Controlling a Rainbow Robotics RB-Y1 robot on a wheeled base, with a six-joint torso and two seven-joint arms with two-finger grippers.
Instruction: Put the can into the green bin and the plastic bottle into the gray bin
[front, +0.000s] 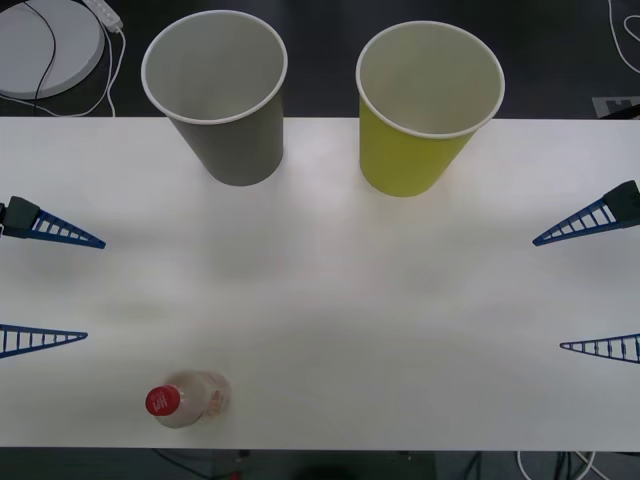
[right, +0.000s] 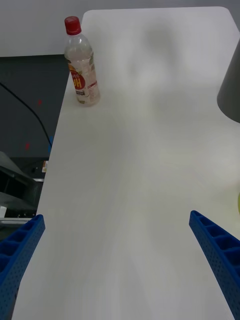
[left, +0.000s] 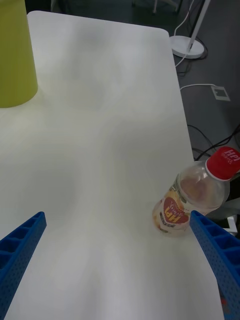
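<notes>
The plastic bottle (front: 190, 398) stands upright near the table's front edge on the left, red cap on top; it also appears as the plastic bottle (right: 81, 66) and the plastic bottle (left: 195, 197). At the back stand the gray bin (front: 220, 92) on the left and the green bin (front: 424, 102) on the right; the gray bin (right: 231, 90) and green bin (left: 16, 55) show partly in the wrist views. My left gripper (front: 45, 285) is open at the table's left edge, behind the bottle. My right gripper (front: 590, 285) is open at the right edge. The can is out of view.
The white table (front: 330, 300) spreads bare between the cups and the bottle. A round white base with cables (front: 45, 45) lies on the dark floor behind the table's left corner. Cables trail on the floor past the table's edges.
</notes>
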